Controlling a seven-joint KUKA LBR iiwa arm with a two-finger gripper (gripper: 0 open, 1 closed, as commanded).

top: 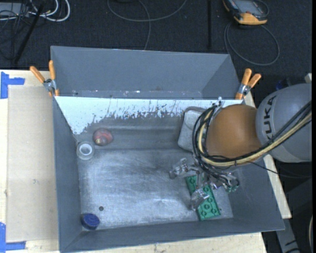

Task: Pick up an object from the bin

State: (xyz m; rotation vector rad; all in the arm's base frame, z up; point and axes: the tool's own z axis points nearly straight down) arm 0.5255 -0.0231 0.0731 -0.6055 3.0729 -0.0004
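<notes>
Gripper [201, 190] over flat green studded brick [208, 209], lower-right of bin [142, 78]; grip state: cannot tell.

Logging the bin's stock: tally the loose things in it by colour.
Green brick: 1
Blue cap: 1
Pink ball: 1
Clear ring: 1
Pale grey lump: 1
Dark speck: too small to tell, not counted
Total: 5
</notes>
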